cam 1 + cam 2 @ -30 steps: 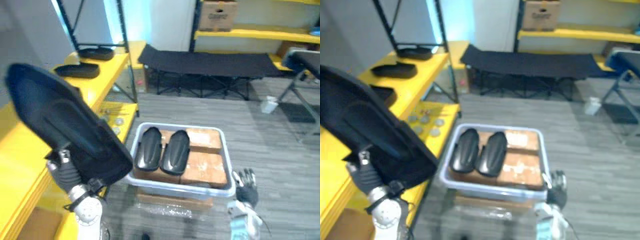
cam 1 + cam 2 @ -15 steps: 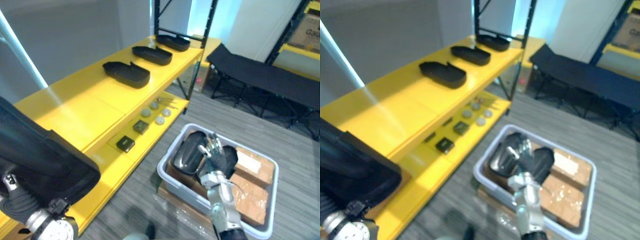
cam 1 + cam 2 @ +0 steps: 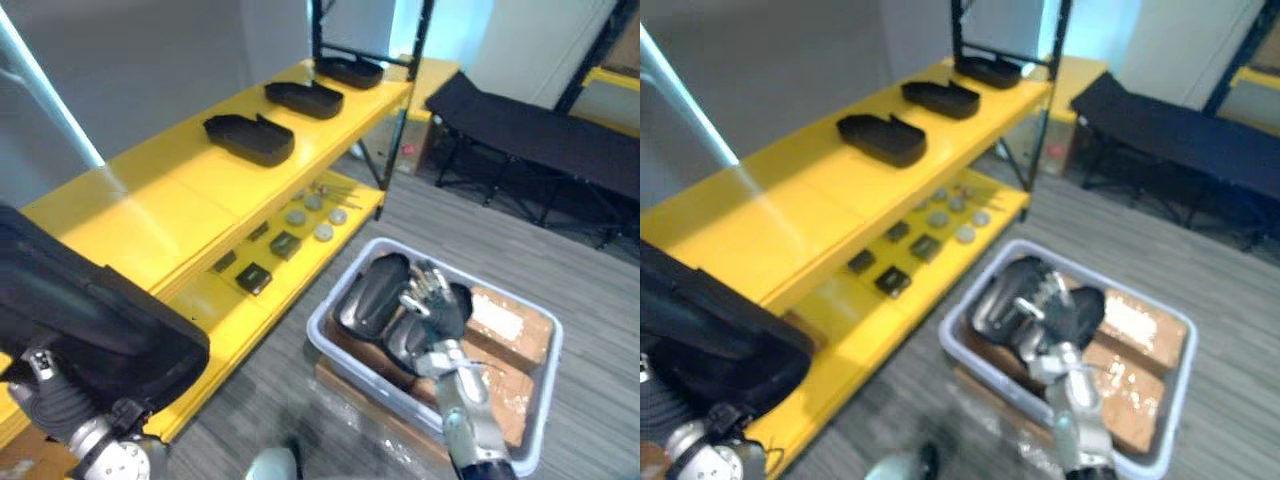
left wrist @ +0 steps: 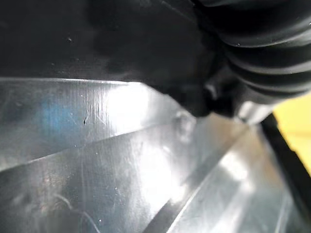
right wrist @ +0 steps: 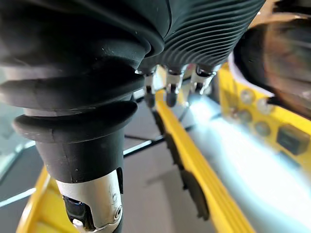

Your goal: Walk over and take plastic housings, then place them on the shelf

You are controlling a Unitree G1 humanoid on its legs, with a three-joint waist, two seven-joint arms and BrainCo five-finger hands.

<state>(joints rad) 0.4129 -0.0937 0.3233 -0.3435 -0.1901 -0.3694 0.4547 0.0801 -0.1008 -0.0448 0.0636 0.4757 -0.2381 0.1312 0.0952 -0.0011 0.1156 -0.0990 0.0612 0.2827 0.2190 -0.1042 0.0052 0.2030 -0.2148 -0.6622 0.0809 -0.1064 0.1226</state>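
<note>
A large black plastic housing (image 3: 85,315) is carried low on the left over my left hand (image 3: 50,405), whose fingers are hidden beneath it; its glossy surface (image 4: 97,160) shows in the left wrist view. Two more black housings (image 3: 365,295) lie side by side in a grey crate (image 3: 325,345). My right hand (image 3: 435,300) hovers over them, open, with relaxed fingers (image 5: 170,90); whether it touches them I cannot tell. Three housings (image 3: 248,138) sit in a row on the yellow shelf (image 3: 150,200).
Cardboard boxes (image 3: 510,320) fill the crate's right side. Small parts (image 3: 285,245) lie on the shelf's lower yellow level. A black shelf post (image 3: 410,70) stands at its far end, and a black cot (image 3: 540,130) stands behind the crate on the grey floor.
The camera has swung left toward the yellow shelf. My right hand rose from beside the crate's near right corner to above the two housings and is still moving.
</note>
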